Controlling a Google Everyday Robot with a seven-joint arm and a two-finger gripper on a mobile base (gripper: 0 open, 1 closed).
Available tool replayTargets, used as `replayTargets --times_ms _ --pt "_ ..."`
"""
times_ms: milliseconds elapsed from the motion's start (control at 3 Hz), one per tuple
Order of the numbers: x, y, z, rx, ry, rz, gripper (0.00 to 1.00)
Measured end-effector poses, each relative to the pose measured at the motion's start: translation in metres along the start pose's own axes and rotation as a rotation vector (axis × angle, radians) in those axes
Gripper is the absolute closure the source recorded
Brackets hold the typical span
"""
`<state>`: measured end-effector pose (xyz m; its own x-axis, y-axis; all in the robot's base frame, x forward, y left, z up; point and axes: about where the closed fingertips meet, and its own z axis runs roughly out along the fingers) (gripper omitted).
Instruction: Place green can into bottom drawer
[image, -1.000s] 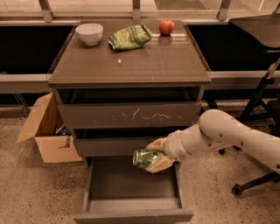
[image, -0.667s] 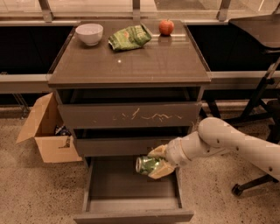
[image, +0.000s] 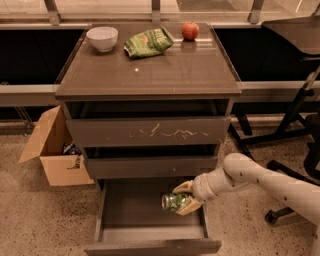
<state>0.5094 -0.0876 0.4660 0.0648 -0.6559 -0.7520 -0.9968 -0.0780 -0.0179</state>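
Warm, yellowish light comes from above and behind, where the pale strip of window ledge (image: 100, 7) is the brightest area; overall the scene is dim. The glossy dark brown table (image: 150, 75) shows a soft sheen and one small glint. The recesses above the drawer fronts sink to near black. The pale tan two-finger tool (image: 184, 201), over the open dark grey bottom drawer (image: 131, 212), clasps the mottled green can (image: 171, 202), whose silver end catches light. Straight edges seem to bow slightly near the corners.
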Motion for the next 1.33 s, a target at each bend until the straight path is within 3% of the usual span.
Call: replayTargets --times_ms 333,667,1333 --pt "0.047 -0.012 0.036 0.007 -0.053 -0.011 1.0" --pt "0.047 -0.012 0.036 0.007 -0.053 -0.011 1.0" --pt "0.098 -0.049 0.072 0.083 -0.052 -0.003 1.0"
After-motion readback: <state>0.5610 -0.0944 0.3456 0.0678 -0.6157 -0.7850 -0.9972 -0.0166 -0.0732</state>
